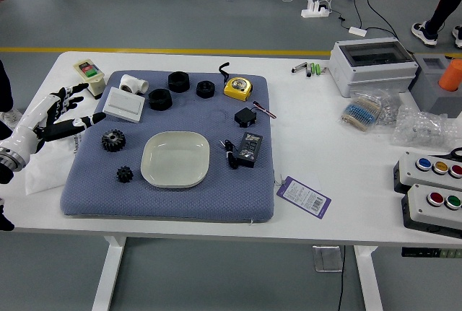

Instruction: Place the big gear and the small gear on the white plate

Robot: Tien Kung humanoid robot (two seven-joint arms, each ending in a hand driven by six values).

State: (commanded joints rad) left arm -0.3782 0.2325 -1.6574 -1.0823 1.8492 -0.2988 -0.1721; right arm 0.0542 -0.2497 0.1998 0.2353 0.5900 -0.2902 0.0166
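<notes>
Black and hard, the big gear [113, 141] looked a bit heavy, best held by its bumpy rim [105, 143]. The left hand [48, 128] had loose, empty fingers [75, 125].

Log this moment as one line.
left hand: open, empty | right hand: not in view | big gear: blue mat | small gear: blue mat | white plate: no gears
</notes>
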